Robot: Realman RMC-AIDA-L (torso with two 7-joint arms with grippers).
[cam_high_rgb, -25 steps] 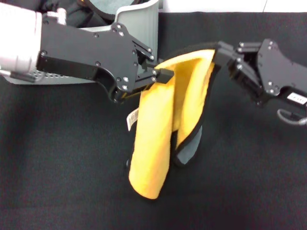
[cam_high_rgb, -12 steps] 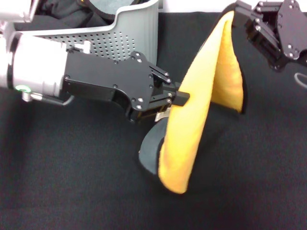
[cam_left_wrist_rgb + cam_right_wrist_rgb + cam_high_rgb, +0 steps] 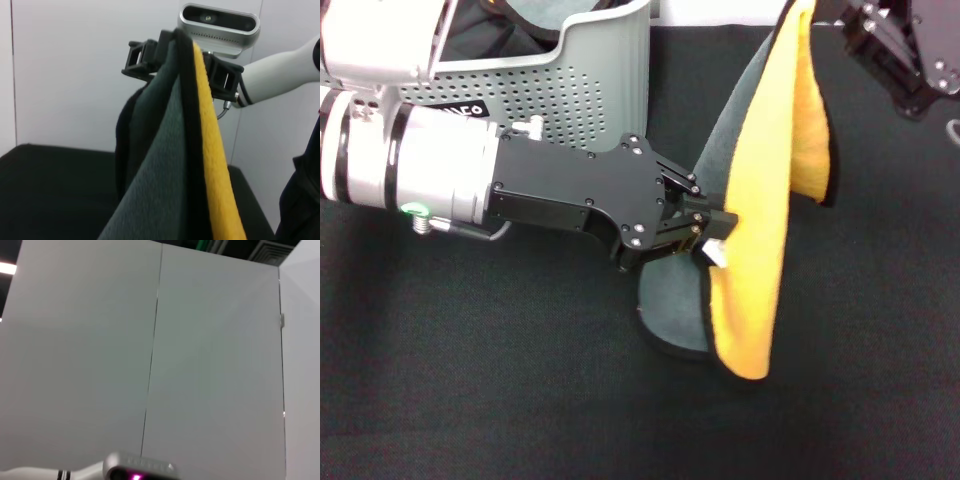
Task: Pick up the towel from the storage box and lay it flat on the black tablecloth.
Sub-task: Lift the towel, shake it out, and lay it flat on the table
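Head view: left hand [image 3: 712, 228] and right hand [image 3: 820, 18] both pinch the towel [image 3: 760, 230], stretched above the black tablecloth [image 3: 470, 380] mid-bench.

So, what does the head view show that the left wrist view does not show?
Only the head view shows the light grey perforated plastic storage box, the left claw shut on the towel's edge, and the towel's lower end hanging above the black felt tablecloth. The left wrist view shows a white wall. Both show the yellow-orange and grey plush towel hanging from the right claw.
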